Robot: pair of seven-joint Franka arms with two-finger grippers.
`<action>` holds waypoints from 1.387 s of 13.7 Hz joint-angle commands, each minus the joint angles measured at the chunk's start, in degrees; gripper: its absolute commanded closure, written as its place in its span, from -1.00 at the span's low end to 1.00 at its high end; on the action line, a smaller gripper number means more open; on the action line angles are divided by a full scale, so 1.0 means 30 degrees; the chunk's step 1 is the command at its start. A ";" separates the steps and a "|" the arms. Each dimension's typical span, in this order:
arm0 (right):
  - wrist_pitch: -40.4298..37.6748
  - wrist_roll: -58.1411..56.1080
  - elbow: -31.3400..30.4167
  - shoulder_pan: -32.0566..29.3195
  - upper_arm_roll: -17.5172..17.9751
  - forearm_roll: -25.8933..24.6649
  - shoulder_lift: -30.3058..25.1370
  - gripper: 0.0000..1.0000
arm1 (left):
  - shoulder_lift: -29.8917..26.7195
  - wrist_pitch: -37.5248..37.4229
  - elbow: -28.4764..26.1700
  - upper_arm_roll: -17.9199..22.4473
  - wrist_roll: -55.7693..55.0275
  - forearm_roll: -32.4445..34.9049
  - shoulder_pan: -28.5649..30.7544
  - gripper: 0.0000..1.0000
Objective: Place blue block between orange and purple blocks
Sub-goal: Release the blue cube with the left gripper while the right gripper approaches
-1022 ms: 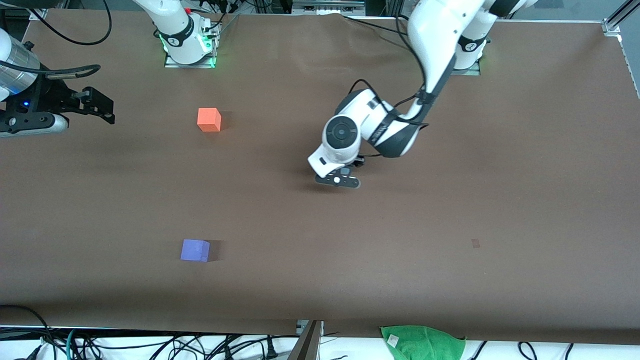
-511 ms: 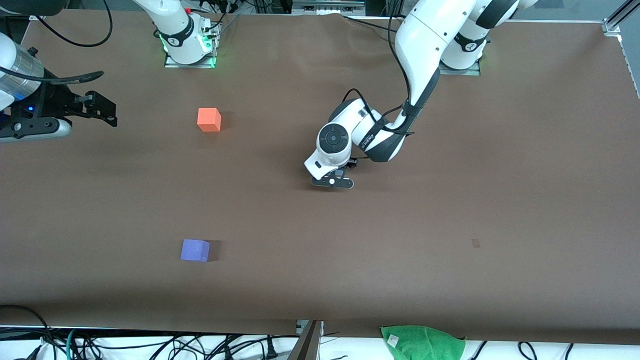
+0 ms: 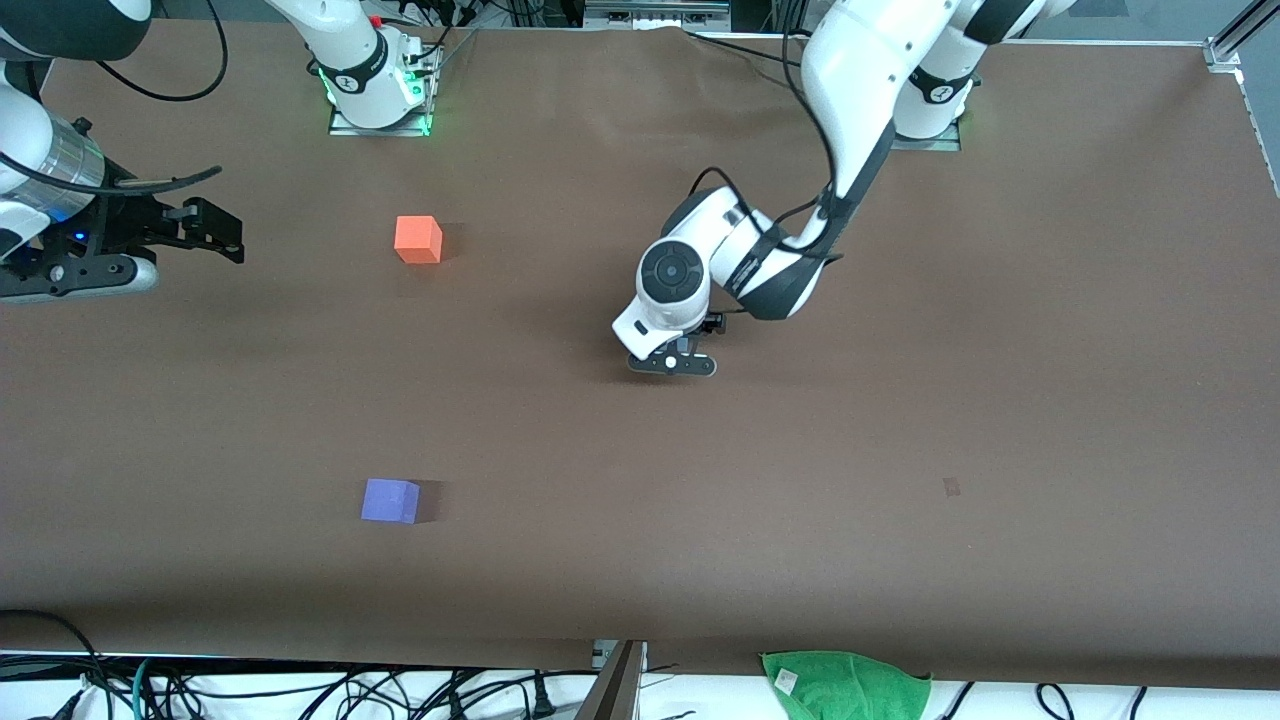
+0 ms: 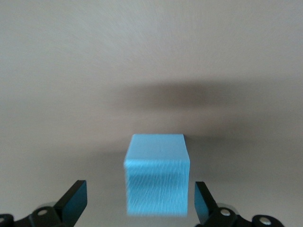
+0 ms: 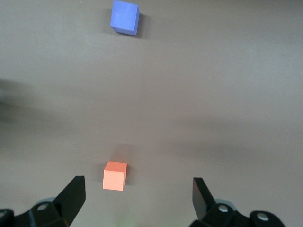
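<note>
A brown-covered table carries three small cubes. The orange block lies toward the right arm's end, nearer the robots' bases. The purple block lies at the same end, much nearer the front camera and well apart from the orange one. The blue block, seen only in the left wrist view, rests flat on the table surface. A small dark mark shows toward the left arm's end.

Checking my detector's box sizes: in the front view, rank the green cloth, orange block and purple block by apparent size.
1. Green cloth, clearly largest, though partly cut off at the frame edge.
2. Purple block and orange block: look alike; purple sits nearer the camera, so no ranking.
</note>
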 commanded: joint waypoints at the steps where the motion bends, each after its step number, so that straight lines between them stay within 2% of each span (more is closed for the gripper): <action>1: 0.0020 -0.0220 0.0244 0.0249 -0.0041 -0.0226 0.0920 -1.00 | -0.3700 -0.2729 -0.0542 0.0055 0.0153 -0.0402 0.0572 -1.00; 3: 0.0079 -0.0191 0.0244 0.0366 -0.0011 -0.0168 0.1184 -1.00 | -0.6014 -0.5217 -0.0513 0.0056 0.0356 -0.0373 0.1271 -1.00; 5: 0.0312 0.0073 0.0244 0.1066 -0.0011 -0.0051 0.1418 -1.00 | -0.8037 -0.7533 -0.0513 0.0201 0.2397 -0.0286 0.1917 -1.00; 7: 0.0722 0.0741 0.0244 0.1769 -0.0011 0.0066 0.1797 -1.00 | -0.9622 -0.8827 -0.0513 0.0203 0.4829 -0.0284 0.4075 -1.00; 9: 0.1219 0.2787 0.0244 0.2792 -0.0011 0.0854 0.2237 -1.00 | -1.0214 -1.0555 -0.0542 0.0260 0.7406 -0.0051 0.6450 -1.00; 12: 0.2301 0.6246 0.0244 0.4756 -0.0011 0.0975 0.2765 -1.00 | -1.0478 -1.0592 -0.0716 0.0202 1.0105 0.0008 0.9820 -1.00; 17: 0.5229 1.1869 0.0273 0.7860 -0.0011 0.1473 0.4257 -1.00 | -1.1152 -0.9537 -0.1099 0.0407 1.1256 0.0388 1.1060 -1.00; 19: 0.6779 1.3804 0.0274 0.9062 -0.0011 0.1386 0.5106 -1.00 | -1.1502 -0.8197 -0.1389 0.0612 1.1870 0.1817 1.1119 -1.00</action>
